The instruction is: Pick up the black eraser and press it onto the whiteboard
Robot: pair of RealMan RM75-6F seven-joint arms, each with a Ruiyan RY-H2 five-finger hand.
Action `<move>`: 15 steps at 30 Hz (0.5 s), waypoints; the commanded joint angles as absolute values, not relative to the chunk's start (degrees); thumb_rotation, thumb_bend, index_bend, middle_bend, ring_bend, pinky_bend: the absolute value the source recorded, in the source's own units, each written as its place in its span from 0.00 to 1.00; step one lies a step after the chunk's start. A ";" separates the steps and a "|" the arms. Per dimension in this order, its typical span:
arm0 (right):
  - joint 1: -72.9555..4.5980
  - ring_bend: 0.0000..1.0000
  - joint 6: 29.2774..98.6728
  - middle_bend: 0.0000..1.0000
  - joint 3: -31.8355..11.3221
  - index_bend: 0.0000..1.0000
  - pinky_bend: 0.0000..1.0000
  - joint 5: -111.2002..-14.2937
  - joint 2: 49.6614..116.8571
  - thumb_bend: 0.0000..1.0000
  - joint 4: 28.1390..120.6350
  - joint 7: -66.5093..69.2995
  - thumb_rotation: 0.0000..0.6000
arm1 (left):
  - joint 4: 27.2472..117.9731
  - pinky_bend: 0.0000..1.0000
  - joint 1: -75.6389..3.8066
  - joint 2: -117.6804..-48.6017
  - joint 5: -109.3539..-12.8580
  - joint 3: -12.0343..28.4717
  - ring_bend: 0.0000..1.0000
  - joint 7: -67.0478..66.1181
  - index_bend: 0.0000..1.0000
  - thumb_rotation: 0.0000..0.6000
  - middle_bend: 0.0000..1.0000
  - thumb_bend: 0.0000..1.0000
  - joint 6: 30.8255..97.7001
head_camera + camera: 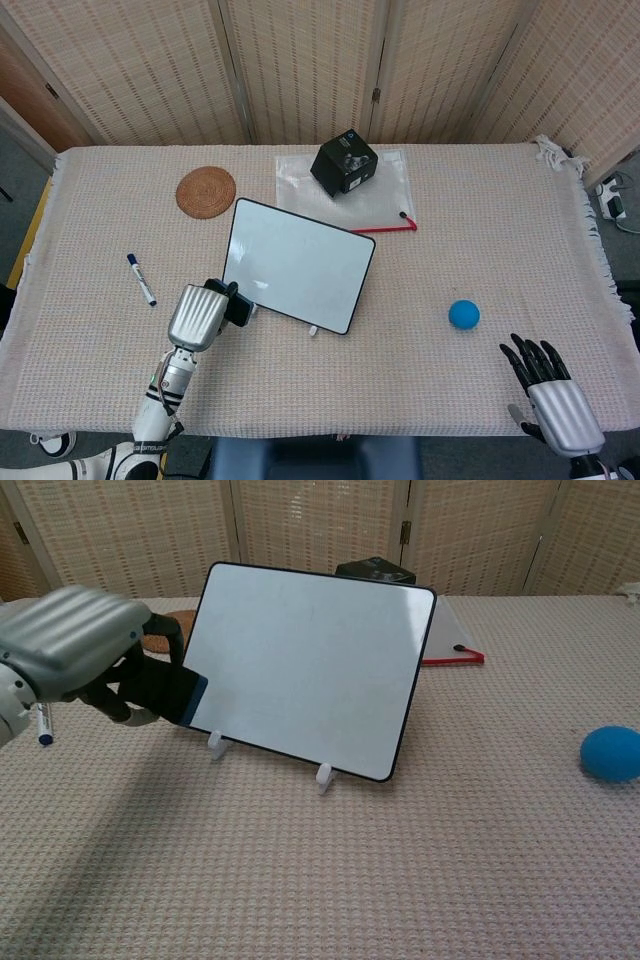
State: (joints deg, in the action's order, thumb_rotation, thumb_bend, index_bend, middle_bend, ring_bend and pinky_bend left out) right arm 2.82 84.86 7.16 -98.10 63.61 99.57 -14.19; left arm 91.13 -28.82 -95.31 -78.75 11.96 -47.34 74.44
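My left hand [200, 314] [85, 650] grips the black eraser [172, 691] [238, 309], a dark block with a blue edge. It is held off the table at the lower left corner of the whiteboard [298, 263] [310, 665], close in front of the white surface; whether they touch I cannot tell. The whiteboard leans back on two small white feet in the middle of the table. My right hand [553, 395] hovers above the near right table edge, fingers spread, holding nothing; the chest view does not show it.
A blue ball [463, 314] [611, 753] lies right of the board. A blue marker [141, 279] lies left. Behind the board are a round woven coaster [206, 191], a black box [343, 163] and a clear pouch with a red edge [392, 200].
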 commanded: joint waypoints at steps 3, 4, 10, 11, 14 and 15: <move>3.41 0.00 86.00 0.00 7.36 0.00 0.00 -98.92 63.64 0.33 99.48 -14.28 1.00 | 84.31 0.92 -31.44 -101.93 -78.88 14.96 0.89 -47.34 0.71 1.00 1.00 0.28 78.10; 3.42 0.00 85.95 0.00 7.32 0.00 0.00 -98.79 63.65 0.33 99.49 -14.27 1.00 | 83.33 0.92 -31.86 -102.77 -78.76 15.32 0.89 -47.74 0.71 1.00 1.00 0.28 78.32; 3.43 0.00 85.95 0.00 7.01 0.00 0.00 -98.15 63.35 0.33 99.67 -13.66 1.00 | 76.69 0.92 -34.88 -107.83 -77.83 17.22 0.89 -50.33 0.71 1.00 1.00 0.29 78.81; 3.44 0.00 86.02 0.00 6.97 0.00 0.00 -98.10 63.24 0.33 99.71 -13.45 1.00 | 75.53 0.92 -35.45 -108.57 -77.75 17.38 0.89 -50.55 0.71 1.00 1.00 0.29 78.70; 3.43 0.00 86.09 0.00 6.81 0.00 0.00 -97.80 62.94 0.33 99.80 -12.84 1.00 | 73.13 0.92 -36.68 -110.20 -77.42 17.71 0.89 -51.00 0.71 1.00 1.00 0.29 78.40; 3.42 0.00 86.07 0.00 6.75 0.00 0.00 -97.66 62.85 0.33 99.82 -12.62 1.00 | 72.53 0.92 -37.02 -110.64 -77.32 17.77 0.89 -51.10 0.71 1.00 1.00 0.29 78.27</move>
